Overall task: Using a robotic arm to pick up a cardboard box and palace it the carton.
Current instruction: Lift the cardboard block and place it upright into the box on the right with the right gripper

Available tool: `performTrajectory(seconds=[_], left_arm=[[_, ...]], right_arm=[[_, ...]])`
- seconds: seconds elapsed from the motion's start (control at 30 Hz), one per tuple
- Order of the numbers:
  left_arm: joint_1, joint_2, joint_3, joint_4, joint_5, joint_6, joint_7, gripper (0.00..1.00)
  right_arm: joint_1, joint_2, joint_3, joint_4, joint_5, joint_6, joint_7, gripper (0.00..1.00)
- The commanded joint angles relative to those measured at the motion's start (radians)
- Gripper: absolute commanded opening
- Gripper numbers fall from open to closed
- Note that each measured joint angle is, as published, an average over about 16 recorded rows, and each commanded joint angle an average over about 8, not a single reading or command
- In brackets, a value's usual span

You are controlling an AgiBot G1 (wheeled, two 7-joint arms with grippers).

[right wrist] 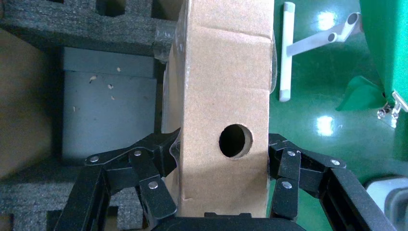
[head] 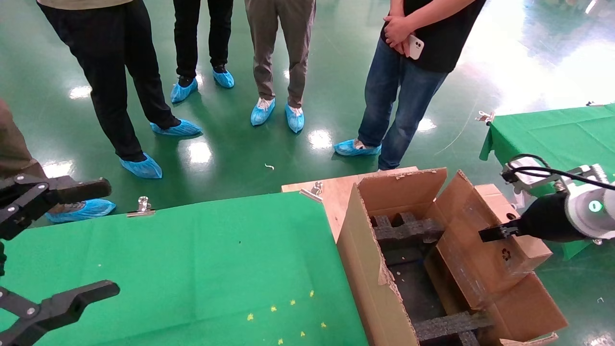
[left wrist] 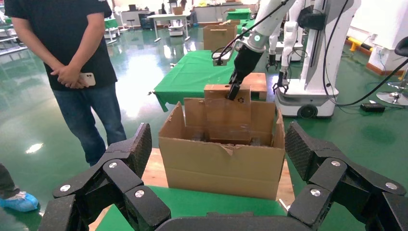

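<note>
A green cloth covers the table, held by a metal clip at 11 o'clock. 5 people in blue shoe covers stand at 12 o'clock; 1 holds a white phone.

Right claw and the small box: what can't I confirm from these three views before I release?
- Bottom edge of the cardboard box: in the right wrist view the box's own body hides it, so whether it touches the foam is unknown.
- Right claw: in the head view only one of its fingertips shows.
- Carton floor: in the left wrist view the near wall blocks it.
</note>
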State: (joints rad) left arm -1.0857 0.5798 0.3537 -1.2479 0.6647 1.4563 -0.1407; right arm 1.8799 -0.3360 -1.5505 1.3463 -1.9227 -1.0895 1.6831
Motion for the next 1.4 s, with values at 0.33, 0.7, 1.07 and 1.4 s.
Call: performTrajectory(seconds=[0.33,0.7,1.07,1.4], left_arm=[[0.000,0.000,0.000,0.000,0.000,0.000,0.000,1.00],[0.000,0.000,0.000,0.000,0.000,0.000,0.000,1.00],[0.000,0.000,0.000,0.000,0.000,0.000,0.000,1.00],[0.000,0.000,0.000,0.000,0.000,0.000,0.000,1.00]], right_arm=[[-0.045,-0.045,-0.025,-0.003,-0.074,0.021,0.112,0.00],[-0.100,-0.068,-0.045,-0.010,-0.098,0.076,0.160,0.00],[-0.183,-0.104,-0.070,-0.049,-0.129,0.163,0.219,0.00],[-0.249,-0.153,-0.089,-0.120,-0.130,0.230,0.229,0.00]])
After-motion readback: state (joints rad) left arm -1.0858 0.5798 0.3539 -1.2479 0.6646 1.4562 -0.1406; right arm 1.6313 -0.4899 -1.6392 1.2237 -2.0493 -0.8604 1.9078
